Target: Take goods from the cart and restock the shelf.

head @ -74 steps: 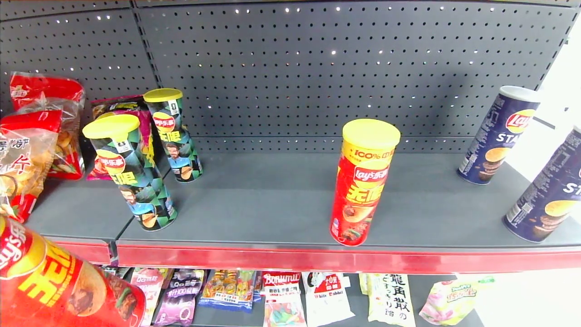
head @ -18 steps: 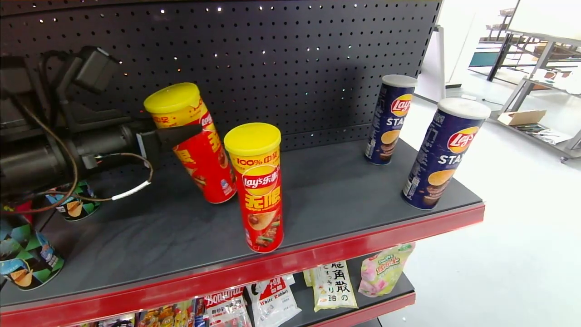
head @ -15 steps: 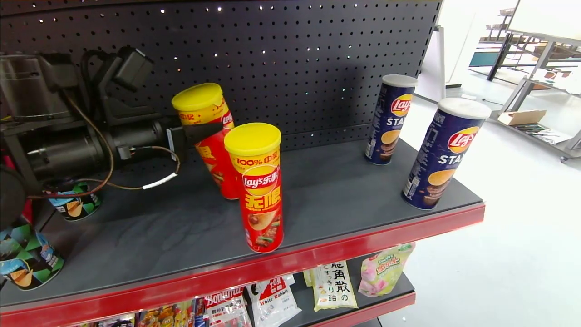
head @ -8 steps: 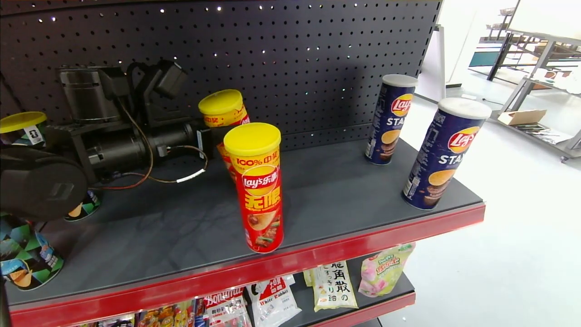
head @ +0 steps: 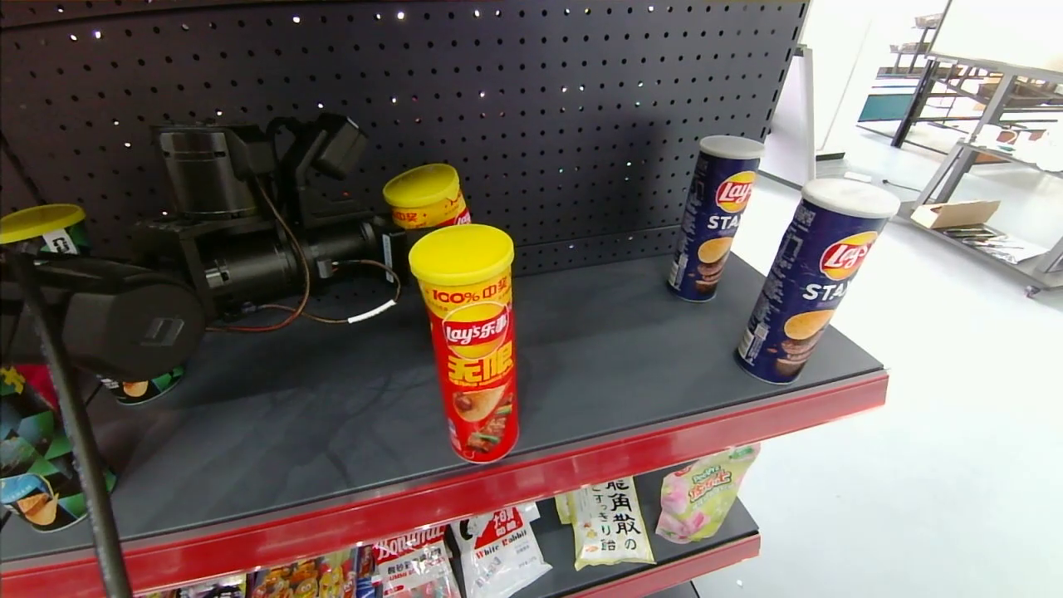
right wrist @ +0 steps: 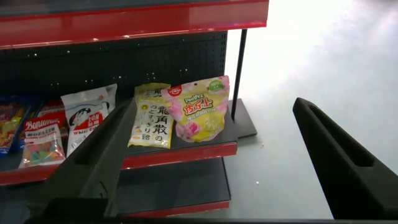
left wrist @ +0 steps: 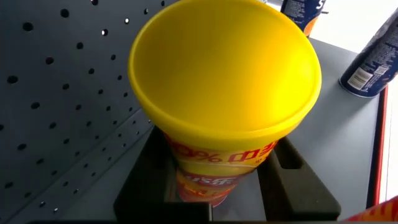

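Note:
My left gripper [head: 404, 242] is shut on a red chips can with a yellow lid [head: 425, 196], close to the pegboard at the back of the grey shelf [head: 631, 365]. The held can stands nearly upright, right behind another red can [head: 473, 340] near the shelf's front edge, which hides its lower half. In the left wrist view the yellow lid [left wrist: 224, 74] is seen from above, with my left gripper [left wrist: 217, 183] clamped on the can's body. My right gripper [right wrist: 217, 168] is open, down by the lower shelves.
Two dark blue cans [head: 716, 220] [head: 812, 282] stand at the shelf's right end. Green-patterned cans [head: 41, 490] sit at the left under my arm. Snack bags [right wrist: 196, 109] lie on the lower shelf. A red lip [head: 581, 473] runs along the front edge.
My left arm has carried the red can to the right and back toward the pegboard, behind the front red can, and brought it more upright. The head view shifted after the oldest frame.

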Motion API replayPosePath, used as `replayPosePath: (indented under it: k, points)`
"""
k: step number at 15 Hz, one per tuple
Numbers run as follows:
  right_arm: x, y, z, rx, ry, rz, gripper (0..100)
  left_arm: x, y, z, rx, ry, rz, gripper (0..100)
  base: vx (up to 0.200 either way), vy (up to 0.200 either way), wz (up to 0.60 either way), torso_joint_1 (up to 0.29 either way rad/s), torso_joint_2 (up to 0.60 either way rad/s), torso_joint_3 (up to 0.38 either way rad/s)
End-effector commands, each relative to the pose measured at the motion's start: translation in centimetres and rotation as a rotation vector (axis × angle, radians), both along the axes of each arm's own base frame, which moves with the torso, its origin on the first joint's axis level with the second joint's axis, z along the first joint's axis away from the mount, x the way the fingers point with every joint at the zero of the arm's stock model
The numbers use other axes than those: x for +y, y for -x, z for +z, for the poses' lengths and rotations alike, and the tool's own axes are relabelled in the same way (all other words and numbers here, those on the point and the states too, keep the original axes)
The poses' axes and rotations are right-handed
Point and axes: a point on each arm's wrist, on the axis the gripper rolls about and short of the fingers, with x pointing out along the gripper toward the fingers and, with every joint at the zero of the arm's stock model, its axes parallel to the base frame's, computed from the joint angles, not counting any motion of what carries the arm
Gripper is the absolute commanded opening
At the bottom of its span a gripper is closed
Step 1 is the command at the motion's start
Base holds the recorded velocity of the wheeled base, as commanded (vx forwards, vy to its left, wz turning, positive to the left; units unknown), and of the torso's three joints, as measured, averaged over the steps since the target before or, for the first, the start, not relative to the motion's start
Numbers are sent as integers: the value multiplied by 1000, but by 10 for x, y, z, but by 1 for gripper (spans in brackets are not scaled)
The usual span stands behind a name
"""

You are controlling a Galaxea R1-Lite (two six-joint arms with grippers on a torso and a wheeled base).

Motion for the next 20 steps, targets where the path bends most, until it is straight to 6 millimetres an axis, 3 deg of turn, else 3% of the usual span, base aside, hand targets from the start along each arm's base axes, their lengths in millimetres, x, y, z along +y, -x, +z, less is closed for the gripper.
replayPosePath:
  k: [1,8,9,17,20]
  points:
    - [0,0,0,1,0,1,100,-1,-2,-1,0,0,-1,0,0,0,0,0,0,0]
    - [0,0,0,1,0,1,100,-1,-5,-1,2,-1,2,0,0,0,0,0,0,0]
    - [0,0,0,1,0,1,100,-1,-6,-2,5,-2,2,100,0,0,0,0,0,0]
    - [0,0,0,1,0,1,100,1,0,-1,10,0,6,100,0,0,0,0,0,0]
    - [0,0,0,1,0,1,100,8,15,-5,30,-9,15,100,0,0,0,0,0,0]
